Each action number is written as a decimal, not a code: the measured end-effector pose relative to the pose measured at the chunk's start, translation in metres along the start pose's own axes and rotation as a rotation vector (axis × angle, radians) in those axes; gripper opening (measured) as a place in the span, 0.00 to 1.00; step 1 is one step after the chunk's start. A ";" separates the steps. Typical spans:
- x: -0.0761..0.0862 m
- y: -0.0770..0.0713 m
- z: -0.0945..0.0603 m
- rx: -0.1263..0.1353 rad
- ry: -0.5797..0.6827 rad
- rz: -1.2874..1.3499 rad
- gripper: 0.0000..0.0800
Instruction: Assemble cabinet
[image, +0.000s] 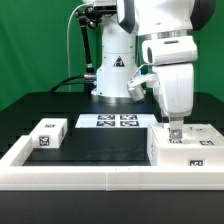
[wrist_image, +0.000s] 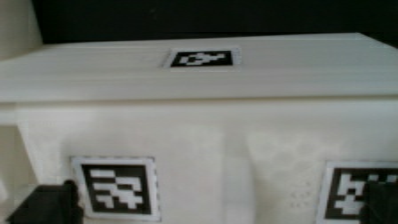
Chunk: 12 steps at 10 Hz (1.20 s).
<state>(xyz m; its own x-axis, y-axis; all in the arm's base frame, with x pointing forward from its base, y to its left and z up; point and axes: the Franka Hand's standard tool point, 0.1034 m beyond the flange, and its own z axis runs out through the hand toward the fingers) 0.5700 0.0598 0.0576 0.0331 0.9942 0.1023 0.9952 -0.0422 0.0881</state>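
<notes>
1 gripper (image: 176, 128), open, over 1 box body (image: 182, 149); 1 small block (image: 48, 134) apart.

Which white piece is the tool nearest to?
The big box at the exterior view's right: the tool is down at its top. The small block lies far off at the left.

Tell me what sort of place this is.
Most likely a robotics lab test bench: a robot arm standing on a black table, a marker board lying flat on it, and a white cabinet body bearing square tags, before a green backdrop.
</notes>
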 end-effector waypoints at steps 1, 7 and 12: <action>0.000 -0.001 -0.003 -0.002 -0.002 0.011 1.00; 0.013 -0.056 -0.037 -0.055 -0.020 0.209 1.00; 0.013 -0.060 -0.037 -0.053 -0.020 0.249 1.00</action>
<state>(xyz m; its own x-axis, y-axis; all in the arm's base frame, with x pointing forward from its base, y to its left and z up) 0.5077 0.0712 0.0901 0.2786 0.9543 0.1077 0.9500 -0.2903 0.1150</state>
